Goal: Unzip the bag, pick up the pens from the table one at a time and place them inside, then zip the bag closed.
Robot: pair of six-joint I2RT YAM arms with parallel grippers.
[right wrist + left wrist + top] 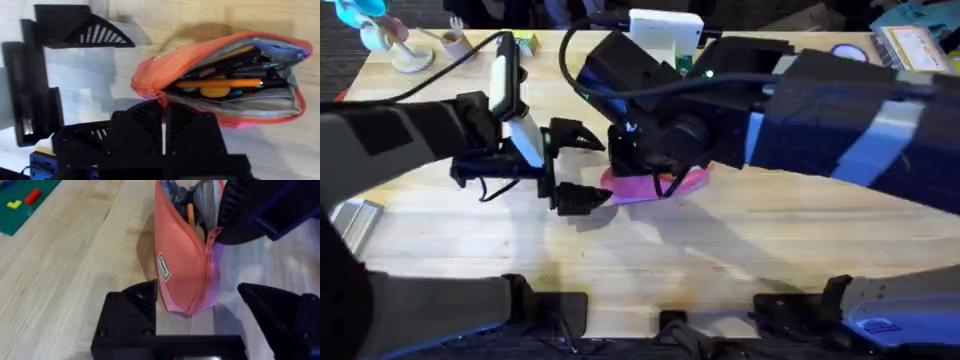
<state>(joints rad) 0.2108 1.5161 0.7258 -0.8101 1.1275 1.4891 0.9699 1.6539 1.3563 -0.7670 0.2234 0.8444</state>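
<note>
Pink bag [187, 265] gapes, pens inside — zipper end lies between the spread left pincer [200, 320]; right pincer's shut.

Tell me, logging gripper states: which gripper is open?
The left gripper, fingers spread wide near the pink fabric pencil pouch; the right gripper is shut at its zipper.

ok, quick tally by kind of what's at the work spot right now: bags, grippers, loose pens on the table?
Pink bag: 1, unzipped, with pens and other items inside, too bunched to count
Grippers: 2, the left gripper open beside the bag, the right gripper at the zipper end
Loose pens on the table: 0
Total: 3
</note>
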